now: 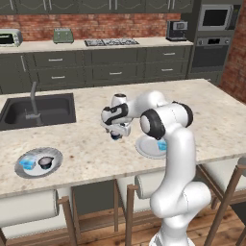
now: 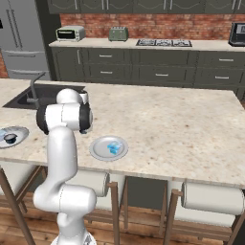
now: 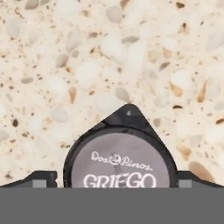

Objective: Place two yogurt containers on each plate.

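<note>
With my gripper (image 3: pixel 117 185) spread astride the dark cup (image 3: pixel 120 161), I seem poised to pinch it; nearest plate (image 1: pixel 144 149) holds one blue cup (image 1: pixel 162 144).

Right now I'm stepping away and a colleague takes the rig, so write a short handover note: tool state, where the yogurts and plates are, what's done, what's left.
Tool: open, low over the island counter, a fingertip on each side of the dark yogurt cup, not closed on it.
Left plate, near the sink: holds a blue cup and a dark cup. Done.
Near plate, at the counter's front edge: holds one blue cup.
Left: grasp the dark cup on the counter and set it on the near plate.
</note>
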